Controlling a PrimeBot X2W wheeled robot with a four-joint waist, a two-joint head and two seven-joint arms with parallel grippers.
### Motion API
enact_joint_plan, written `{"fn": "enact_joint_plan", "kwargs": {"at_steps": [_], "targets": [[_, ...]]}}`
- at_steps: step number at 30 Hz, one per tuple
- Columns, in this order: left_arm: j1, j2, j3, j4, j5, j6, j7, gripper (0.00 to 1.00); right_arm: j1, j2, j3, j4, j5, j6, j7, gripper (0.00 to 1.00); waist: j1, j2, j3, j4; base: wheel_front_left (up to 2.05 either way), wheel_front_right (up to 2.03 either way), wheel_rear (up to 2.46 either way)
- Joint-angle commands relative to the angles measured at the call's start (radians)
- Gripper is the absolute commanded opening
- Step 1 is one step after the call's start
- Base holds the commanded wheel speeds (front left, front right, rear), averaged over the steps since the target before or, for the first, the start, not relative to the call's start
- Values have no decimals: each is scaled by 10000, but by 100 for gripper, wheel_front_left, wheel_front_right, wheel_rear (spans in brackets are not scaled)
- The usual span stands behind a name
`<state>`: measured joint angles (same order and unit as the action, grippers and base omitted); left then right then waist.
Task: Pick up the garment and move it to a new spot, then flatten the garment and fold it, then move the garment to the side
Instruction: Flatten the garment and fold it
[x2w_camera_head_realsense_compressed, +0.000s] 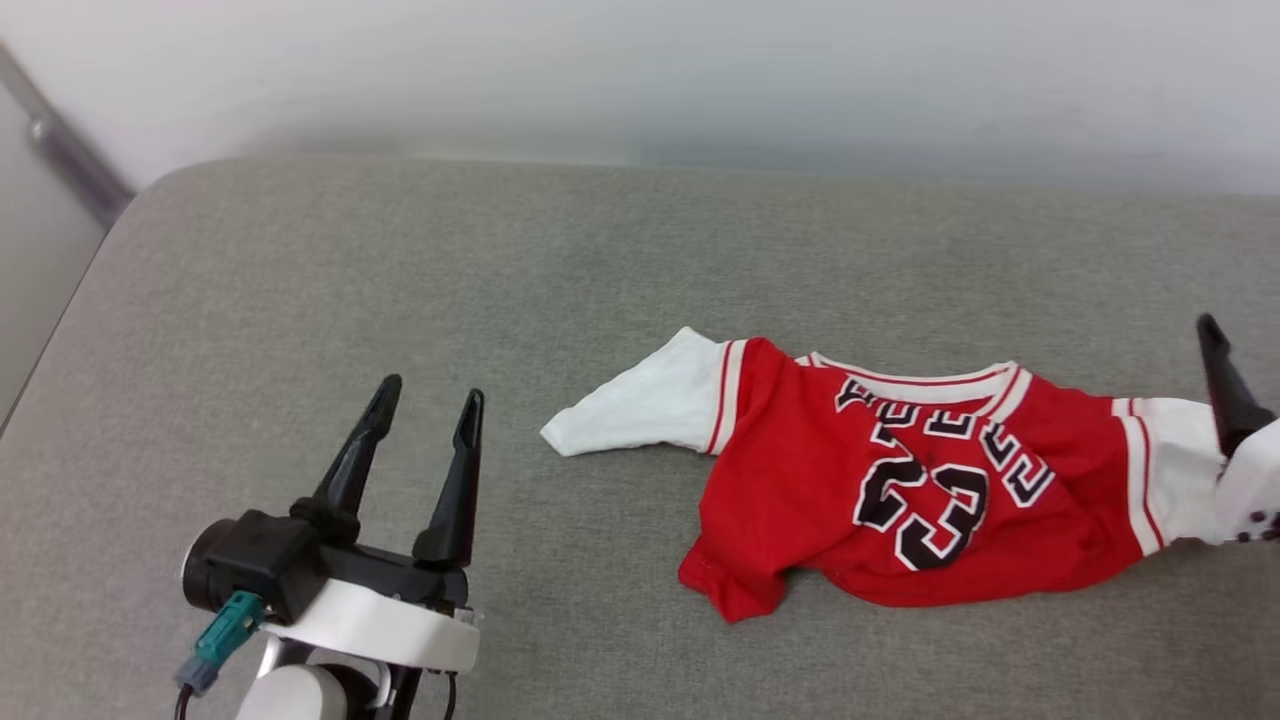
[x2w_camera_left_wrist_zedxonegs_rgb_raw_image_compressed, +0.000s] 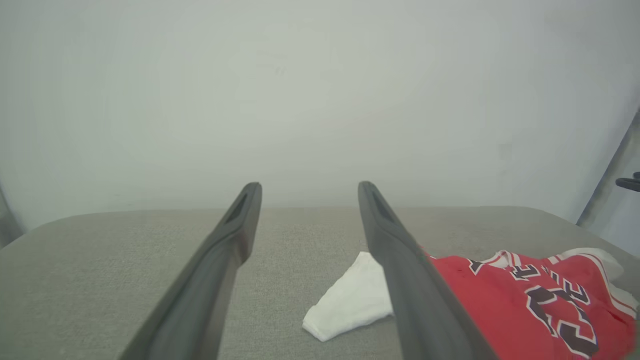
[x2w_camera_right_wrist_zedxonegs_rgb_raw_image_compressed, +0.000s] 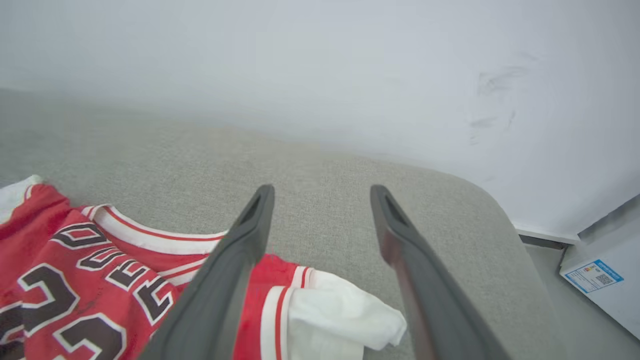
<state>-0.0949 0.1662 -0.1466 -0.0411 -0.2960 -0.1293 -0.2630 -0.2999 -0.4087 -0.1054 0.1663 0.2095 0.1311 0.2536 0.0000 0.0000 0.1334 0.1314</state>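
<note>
Head view looks steeply down; wrist views sit low, apparently near, facing the wall (x2w_camera_left_wrist_zedxonegs_rgb_raw_image_compressed: 320, 100); all share the shirt (x2w_camera_head_realsense_compressed: 900, 480).

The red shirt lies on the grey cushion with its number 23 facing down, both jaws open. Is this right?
No: the head view shows the garment with its 23 facing up. It lies on the grey cushion, and left gripper and right gripper have open jaws.

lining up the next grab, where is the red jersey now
In the head view the red jersey lies number-up on the cushion, right of centre; one white sleeve points toward the left gripper, the other lies by the right gripper.
</note>
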Motion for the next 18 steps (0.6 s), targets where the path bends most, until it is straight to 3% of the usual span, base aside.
{"fn": "enact_joint_plan", "kwargs": {"at_steps": [1,9,14,18], "targets": [[117,17,-3,18,-7,-10,-26,100,269,352,-88,-294,27,-7,-450,100,0,0,-186,-234,0,0,0],[495,177,-701,243,-375,-12,-26,100,1526,2397,-993,-2311,-156,-5,-2303,100,0,0,-469,-824,0,0,0],[143,957,-2255,305,-878,-10,521,100,2177,2825,-823,-3210,-846,-7,-2906,100,0,0,-399,-1171,0,0,0],[-370,1462,-3073,29,-1516,1,1876,100,2341,3047,-769,-3583,-931,-8,-3166,100,0,0,-180,-1404,0,0,0]]}}
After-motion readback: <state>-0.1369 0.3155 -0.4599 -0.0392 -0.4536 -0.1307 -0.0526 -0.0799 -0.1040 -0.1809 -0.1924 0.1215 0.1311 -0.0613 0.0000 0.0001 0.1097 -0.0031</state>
